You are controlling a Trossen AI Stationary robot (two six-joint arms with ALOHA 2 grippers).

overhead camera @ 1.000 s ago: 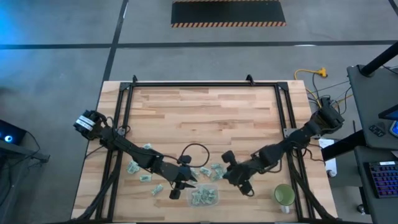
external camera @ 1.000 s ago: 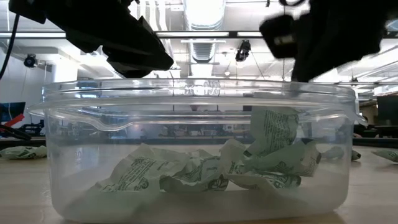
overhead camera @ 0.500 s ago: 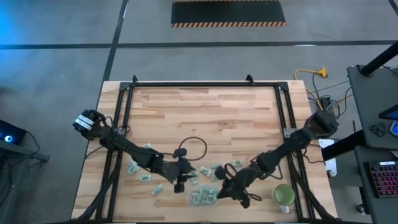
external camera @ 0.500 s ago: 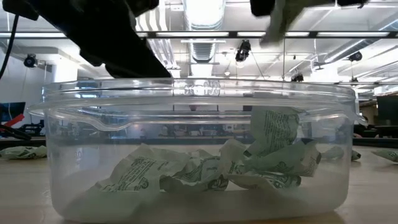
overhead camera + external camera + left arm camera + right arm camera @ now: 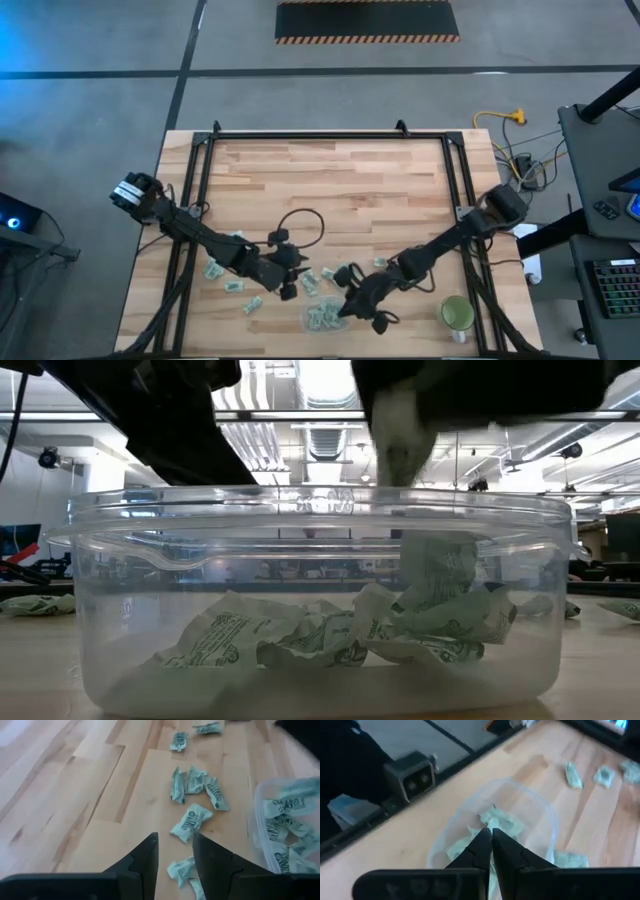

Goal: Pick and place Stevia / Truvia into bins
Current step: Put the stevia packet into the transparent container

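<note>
Right pincer [image 5: 491, 836] sits directly above the clear bin [image 5: 542, 820], fingers pinched together on a Stevia sachet [image 5: 395, 435]. More crumpled sachets [image 5: 330, 635] lie in the bin below it. Left pincer [image 5: 175, 851] has fingers apart, over loose sachets [image 5: 189, 822] on the worktop [image 5: 90, 795] beside the bin.

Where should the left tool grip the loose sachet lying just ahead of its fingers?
Across the short width of the sachet, coming straight down from above. It lies flat and slightly crumpled on the table, apart from its neighbours, so the open left tool can straddle its raised edges.
</note>
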